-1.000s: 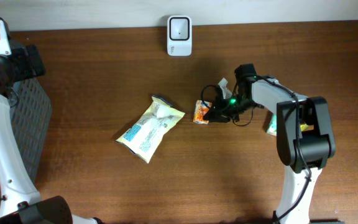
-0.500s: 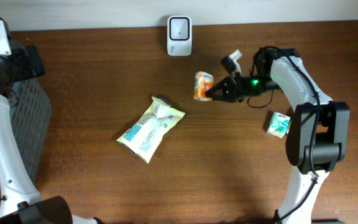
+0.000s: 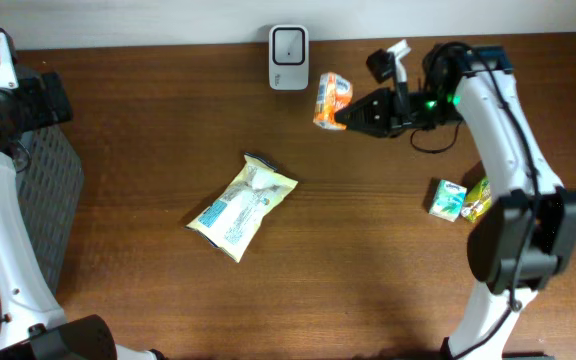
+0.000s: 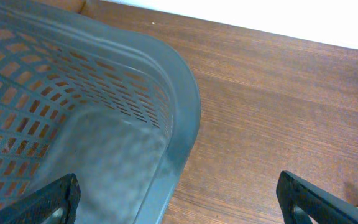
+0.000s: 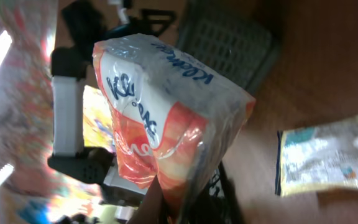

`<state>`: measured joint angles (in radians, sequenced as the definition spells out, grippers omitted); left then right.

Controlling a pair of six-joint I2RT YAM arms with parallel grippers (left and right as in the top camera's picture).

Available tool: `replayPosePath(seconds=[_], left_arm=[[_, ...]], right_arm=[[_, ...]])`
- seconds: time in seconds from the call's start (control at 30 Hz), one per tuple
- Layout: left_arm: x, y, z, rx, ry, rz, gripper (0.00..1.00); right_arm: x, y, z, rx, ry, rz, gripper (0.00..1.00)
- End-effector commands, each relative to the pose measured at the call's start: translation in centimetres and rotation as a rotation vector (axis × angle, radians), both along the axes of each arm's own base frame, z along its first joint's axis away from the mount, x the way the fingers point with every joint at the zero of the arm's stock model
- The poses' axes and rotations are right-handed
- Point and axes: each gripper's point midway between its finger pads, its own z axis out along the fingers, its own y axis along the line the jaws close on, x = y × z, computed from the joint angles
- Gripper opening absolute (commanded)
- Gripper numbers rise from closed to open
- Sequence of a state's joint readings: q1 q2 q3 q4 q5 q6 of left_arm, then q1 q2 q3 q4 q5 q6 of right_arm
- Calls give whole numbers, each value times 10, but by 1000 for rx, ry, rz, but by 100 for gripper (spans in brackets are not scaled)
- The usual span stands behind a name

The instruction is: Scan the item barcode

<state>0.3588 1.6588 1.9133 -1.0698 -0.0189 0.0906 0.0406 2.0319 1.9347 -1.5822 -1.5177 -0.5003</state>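
The item is a small orange-and-white tissue pack (image 3: 331, 101), held off the table just right of the white scanner (image 3: 288, 44) at the back edge. My right gripper (image 3: 349, 116) is shut on the pack's lower end. In the right wrist view the pack (image 5: 166, 118) fills the middle and the right gripper (image 5: 179, 208) pinches its orange end. No barcode shows on the faces in view. My left gripper (image 4: 179, 205) is open and holds nothing, above the rim of a grey basket (image 4: 185, 112).
A pale yellow snack bag (image 3: 243, 205) lies mid-table. A green-and-white pack (image 3: 449, 198) and a yellow-green one (image 3: 478, 200) lie at the right beside the right arm's base. The grey basket (image 3: 38, 190) stands at the left edge.
The right gripper has lifted the tissue pack from the table and carried it back and up, to beside the scanner. The left arm has not moved.
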Motion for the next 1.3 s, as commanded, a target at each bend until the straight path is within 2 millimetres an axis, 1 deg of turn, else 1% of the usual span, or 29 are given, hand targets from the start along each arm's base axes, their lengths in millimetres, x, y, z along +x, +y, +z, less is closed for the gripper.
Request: replayPosePath(seconds=[0.0,0.1,0.2,0.33,0.37,0.4,0.43,0.47,0.5,0.53,0.63,0.7,0.73,0.77,0.83,0.9,0.97,1.0,1.03,1.07,1.1,1.13,1.2,1.27], left_arm=[[-4,1,9,21,-15,-5,99],[-4,1,9,21,-16,-5,99],[-4,1,9,21,-15,-5,99],[-4,1,9,21,-15,-5,99],[-4,1,9,21,-15,-5,99],[-4,1,9,21,-15,-5,99],[-4,1,9,21,-16,-5,99],[-4,1,9,21,-15,-5,99],[-4,1,9,21,-16,-5,99],[-4,1,9,21,-15,-5,99],[-4,1,9,21,-15,-5,99],[-4,1,9,21,-15,-5,99],[-4,1,9,21,-16,-5,99],[-4,1,9,21,-16,-5,99],[-4,1,9,21,-16,-5,99],[-4,1,9,21,-16,-5,99],[-4,1,9,21,-15,-5,99],[-4,1,9,21,-15,-5,99],[-4,1,9,21,-16,-5,99],[-4,1,9,21,-15,-5,99],[-4,1,9,21,-15,-5,99],[-4,1,9,21,-15,-5,99],[-4,1,9,21,-15,-5,99],[-4,1,9,21,-15,-5,99]], right_arm=[[-32,-1,73,44,-224,0,4],[-50,-9,98,44,-304,-20,4],[-58,-16,110,41,-345,-42,4],[-57,-17,110,36,-372,-43,4],[-50,-17,102,-23,-368,-51,4],[-34,-19,84,-148,-307,-91,4],[-12,-19,63,-309,-240,-170,4],[4,-17,52,-425,-226,-241,4],[14,-14,48,-497,-238,-289,4],[29,-14,46,-617,-278,-382,4],[56,-10,49,-829,-390,-520,4],[83,1,42,-997,-460,-599,4],[95,1,35,-1063,-481,-627,4],[117,7,18,-1152,-516,-643,4],[141,9,-3,-1269,-575,-660,4],[169,7,-22,-1460,-707,-700,4],[195,15,-40,-1634,-866,-695,4],[205,20,-49,-1691,-925,-678,4],[220,25,-64,-1756,-1000,-645,4],[233,33,-88,-1792,-1065,-571,4],[237,34,-97,-1807,-1084,-543,4],[244,37,-113,-1829,-1110,-499,4],[254,38,-134,-1854,-1145,-453,4],[262,34,-150,-1879,-1166,-418,4]])
